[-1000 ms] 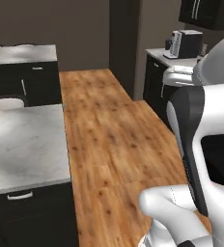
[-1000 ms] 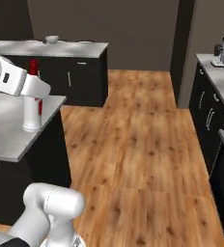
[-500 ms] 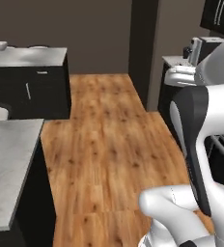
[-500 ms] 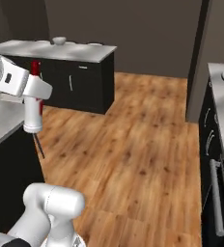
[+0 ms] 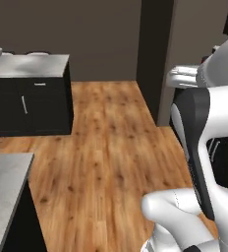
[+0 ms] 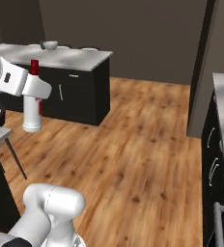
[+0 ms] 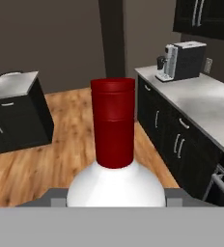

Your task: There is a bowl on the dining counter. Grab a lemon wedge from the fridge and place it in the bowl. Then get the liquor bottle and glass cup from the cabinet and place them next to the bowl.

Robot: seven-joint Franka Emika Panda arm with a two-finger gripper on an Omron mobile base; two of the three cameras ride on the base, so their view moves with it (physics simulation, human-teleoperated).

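Liquor bottle (image 6: pixel 32 108) upright in the clenched claw (image 6: pixel 38 90) — red cap above, white body below; well above the wooden floor (image 6: pixel 133 159)

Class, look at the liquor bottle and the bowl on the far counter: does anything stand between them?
Nothing visible does. The gripper holds the liquor bottle in the air; the bowl sits beyond it on the counter.

the bottle (image 6: pixel 32 110) is white with a red cap (image 7: pixel 114 120). the arm (image 5: pixel 212 142) is white with dark parts. the floor (image 6: pixel 147 159) is warm brown wood with darker lines and spots. the counter (image 6: pixel 61 57) far back has a pale grey top over a black base, and a small grey-white bowl (image 6: pixel 49 45) is on it. the walls are dark grey-brown. the coffee machine (image 7: pixel 181 60) is silver and black. the low cabinets (image 7: pixel 181 144) are black with silver handles.
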